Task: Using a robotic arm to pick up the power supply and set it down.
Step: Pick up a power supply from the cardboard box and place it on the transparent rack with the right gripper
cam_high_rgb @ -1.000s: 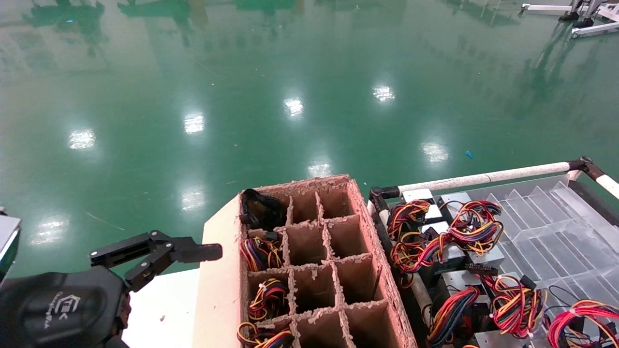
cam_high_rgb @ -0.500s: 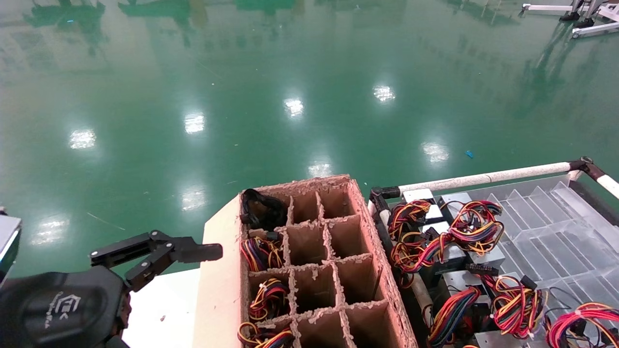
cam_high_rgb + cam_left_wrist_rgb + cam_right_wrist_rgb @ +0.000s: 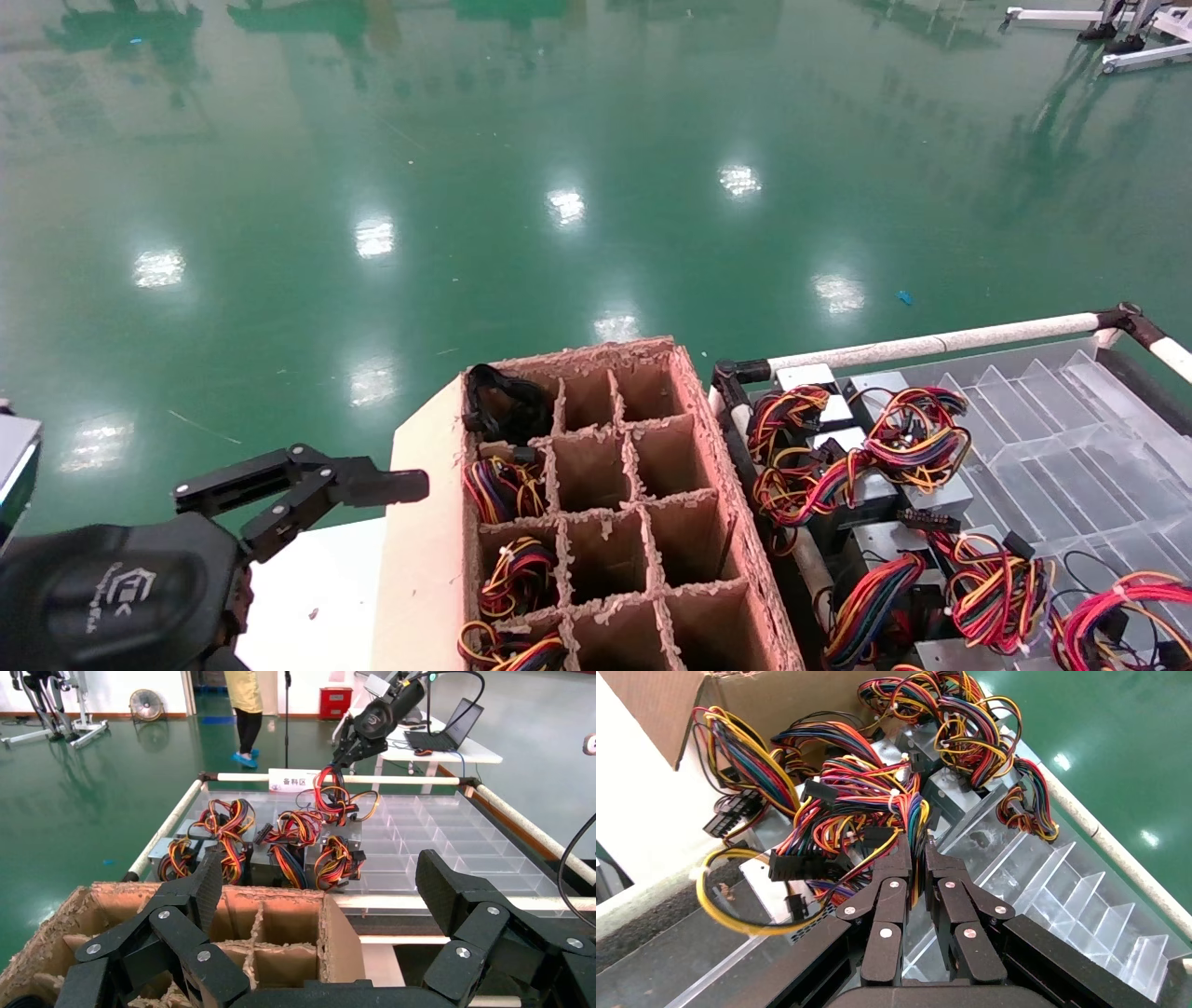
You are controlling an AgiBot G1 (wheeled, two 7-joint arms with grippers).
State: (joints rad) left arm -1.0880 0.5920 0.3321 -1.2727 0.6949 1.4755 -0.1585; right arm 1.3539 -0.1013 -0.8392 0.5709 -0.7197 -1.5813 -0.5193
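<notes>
Right claw (image 3: 916,864) sits at the bottom centre of the right wrist frame, its 2 black fingers pinched together on strands of a red, yellow, orange and black wire bundle (image 3: 859,808). That bundle belongs to a power supply (image 3: 768,896), whose silver box shows at the lower left of that frame, just beside and below the claw. So the grip looks to be on the wires, not the metal box, and the box lies off to one side of the grasp; any lift would likely leave it dangling and swinging.

In the left wrist frame the same arm appears at the upper centre, over the clear divided tray (image 3: 450,839).

Left claw (image 3: 307,485), at the lower left of the head frame, hangs with its fingers wide apart and holding nothing, beside the cardboard box of cells (image 3: 722,522). The right arm is plainly the nearer one.
</notes>
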